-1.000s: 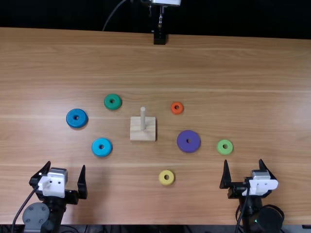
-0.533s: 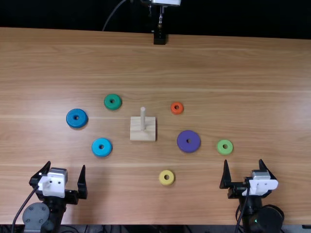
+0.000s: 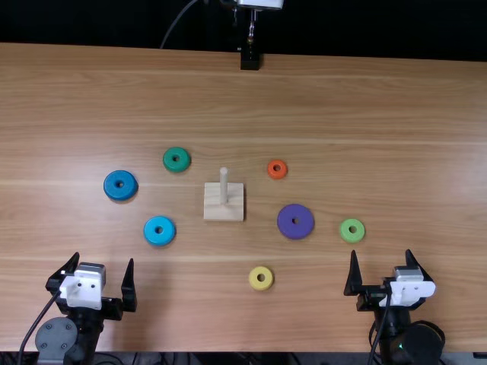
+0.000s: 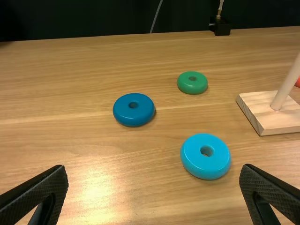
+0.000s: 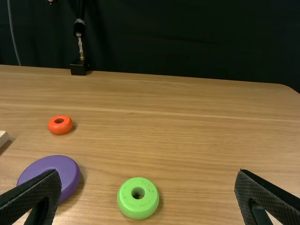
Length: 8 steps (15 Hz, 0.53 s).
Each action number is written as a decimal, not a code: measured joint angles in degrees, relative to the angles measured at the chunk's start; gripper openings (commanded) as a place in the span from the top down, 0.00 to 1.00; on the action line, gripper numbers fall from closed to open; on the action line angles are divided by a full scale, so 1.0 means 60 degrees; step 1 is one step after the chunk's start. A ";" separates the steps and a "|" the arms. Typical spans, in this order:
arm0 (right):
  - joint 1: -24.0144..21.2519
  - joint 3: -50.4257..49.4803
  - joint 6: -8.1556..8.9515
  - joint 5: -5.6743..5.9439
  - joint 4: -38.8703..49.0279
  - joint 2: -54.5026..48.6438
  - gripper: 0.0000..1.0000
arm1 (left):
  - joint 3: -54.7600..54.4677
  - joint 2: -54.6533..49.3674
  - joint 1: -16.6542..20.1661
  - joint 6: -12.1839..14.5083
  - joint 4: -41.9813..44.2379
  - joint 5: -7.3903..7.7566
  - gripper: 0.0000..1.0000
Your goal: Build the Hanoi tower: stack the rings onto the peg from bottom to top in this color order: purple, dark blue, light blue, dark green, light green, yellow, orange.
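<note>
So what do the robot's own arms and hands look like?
Both arms are black, each with a white housing and a black cable. The left hand and right hand each have two tapering black fingers with textured inner faces. A round grey cover sits on the left arm.

"Where's the peg (image 3: 224, 188)?"
"Upright in its base (image 3: 212, 202), on the table (image 3: 380, 114)."
"And left of that?"
"Three rings, all apart: the back-left ring (image 3: 176, 166) behind, the outer-left ring (image 3: 119, 194) farthest left, the front-left ring (image 3: 159, 239) nearer us, between those two from left to right."
"Right?"
"The back-right ring (image 3: 277, 176) behind, the mid-right ring (image 3: 295, 231) in front of it, the outer-right ring (image 3: 352, 238) beyond, farthest right."
"In front?"
"The near ring (image 3: 261, 286), slightly right of the base."
</note>
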 measured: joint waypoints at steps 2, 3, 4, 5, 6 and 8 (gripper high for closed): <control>0.0004 0.0004 0.0004 -0.0004 -0.0004 0.0004 0.00 | 0.0000 0.0004 0.0000 0.0000 -0.0004 0.0004 0.00; 0.0004 0.0000 0.0000 0.0000 -0.0004 0.0000 0.00 | 0.0000 0.0000 0.0000 0.0004 -0.0004 0.0007 0.00; 0.0000 0.0004 0.0007 0.0000 -0.0047 0.0000 0.00 | 0.0000 0.0004 0.0000 0.0004 0.0000 0.0004 0.00; 0.0000 0.0069 0.0007 -0.0004 -0.0208 0.0004 0.00 | 0.0000 0.0000 0.0000 -0.0004 -0.0007 0.0004 0.00; 0.0000 0.0135 0.0004 -0.0007 -0.0350 0.0000 0.00 | 0.0000 0.0004 0.0000 0.0000 0.0000 0.0004 0.00; 0.0004 0.0444 0.0011 -0.0007 -0.1086 0.0004 0.00 | 0.0000 0.0004 0.0000 0.0004 0.0000 0.0000 0.00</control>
